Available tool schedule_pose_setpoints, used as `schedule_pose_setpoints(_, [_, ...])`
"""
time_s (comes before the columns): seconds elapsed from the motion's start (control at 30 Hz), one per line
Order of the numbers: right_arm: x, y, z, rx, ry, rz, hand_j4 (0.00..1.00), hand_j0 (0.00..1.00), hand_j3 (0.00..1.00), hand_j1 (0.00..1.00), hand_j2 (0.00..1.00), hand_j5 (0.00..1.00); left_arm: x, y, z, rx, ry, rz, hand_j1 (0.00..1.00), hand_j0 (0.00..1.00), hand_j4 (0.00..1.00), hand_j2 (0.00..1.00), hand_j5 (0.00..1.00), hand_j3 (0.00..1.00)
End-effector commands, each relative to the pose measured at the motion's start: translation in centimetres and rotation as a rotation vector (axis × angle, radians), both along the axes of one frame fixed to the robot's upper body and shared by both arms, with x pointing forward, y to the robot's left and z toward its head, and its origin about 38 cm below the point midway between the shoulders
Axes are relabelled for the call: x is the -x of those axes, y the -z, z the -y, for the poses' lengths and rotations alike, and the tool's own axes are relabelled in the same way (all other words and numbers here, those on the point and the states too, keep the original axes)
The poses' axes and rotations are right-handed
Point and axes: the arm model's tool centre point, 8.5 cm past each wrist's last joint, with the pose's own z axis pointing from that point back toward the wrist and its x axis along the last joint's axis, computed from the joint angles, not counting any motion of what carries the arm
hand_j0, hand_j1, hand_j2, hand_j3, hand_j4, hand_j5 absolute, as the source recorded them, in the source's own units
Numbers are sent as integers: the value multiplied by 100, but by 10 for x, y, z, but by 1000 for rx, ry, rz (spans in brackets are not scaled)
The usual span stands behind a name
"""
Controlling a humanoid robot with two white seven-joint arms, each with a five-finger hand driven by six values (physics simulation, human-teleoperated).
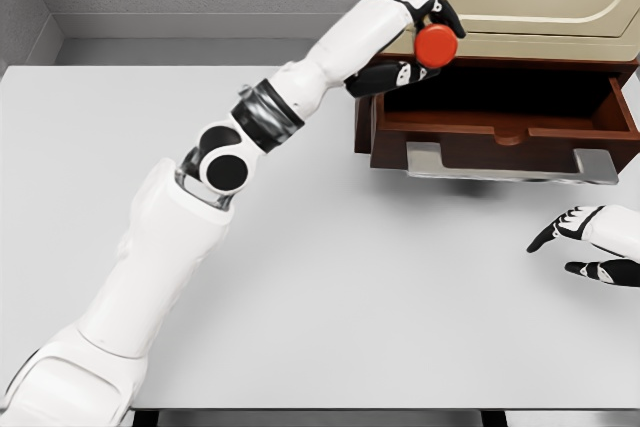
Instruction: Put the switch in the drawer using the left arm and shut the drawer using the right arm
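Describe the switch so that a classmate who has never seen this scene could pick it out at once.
Find the dark wooden drawer standing open at the table's far right. Above its left corner the left hand grips the switch: a round, bright red piece, the scene's only red thing.

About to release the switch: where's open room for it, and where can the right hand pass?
The drawer interior right of the left hand and switch is bare. The table between the drawer handle and right hand is open. It is crowded at the drawer's left corner.
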Motion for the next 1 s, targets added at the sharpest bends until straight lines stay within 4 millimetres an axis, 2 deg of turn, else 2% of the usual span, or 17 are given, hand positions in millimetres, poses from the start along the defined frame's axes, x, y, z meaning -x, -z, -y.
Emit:
schedule_pose_setpoints(0.0, [0, -1, 0, -5, 3, -1, 65, 65, 65, 65, 65, 65, -4, 6, 2, -29, -17, -1, 37, 37, 37, 37, 37, 37])
schedule_pose_setpoints(0.43, [0, -1, 0, -4, 2, -1, 65, 65, 65, 65, 65, 65, -6, 3, 6, -92, -30, 50, 37, 37, 37, 37, 37, 37])
schedule_pose_setpoints(0.5, [0, -1, 0, -5, 3, 0, 65, 65, 65, 65, 65, 65, -6, 3, 6, -96, -32, 52, 44, 44, 44, 44, 44, 44])
schedule_pose_setpoints(0.53, [0, -1, 1, -4, 4, -2, 65, 65, 65, 65, 65, 65, -6, 3, 6, -96, -32, 52, 55, 55, 55, 55, 55, 55])
schedule_pose_setpoints(0.63, [0, -1, 0, -5, 3, -1, 65, 65, 65, 65, 65, 65, -6, 3, 6, -95, -32, 53, 69, 69, 69, 69, 69, 69])
schedule_pose_setpoints(0.7, [0, -1, 0, -5, 3, 0, 65, 65, 65, 65, 65, 65, -6, 3, 6, -96, -32, 52, 69, 69, 69, 69, 69, 69])
schedule_pose_setpoints(0.77, [0, -1, 0, -4, 2, -1, 65, 65, 65, 65, 65, 65, -6, 3, 6, -95, -32, 53, 75, 75, 75, 75, 75, 75])
schedule_pose_setpoints(0.97, [0, -1, 0, -4, 2, -1, 65, 65, 65, 65, 65, 65, -5, 4, 8, -99, -25, 54, 76, 76, 76, 76, 76, 76])
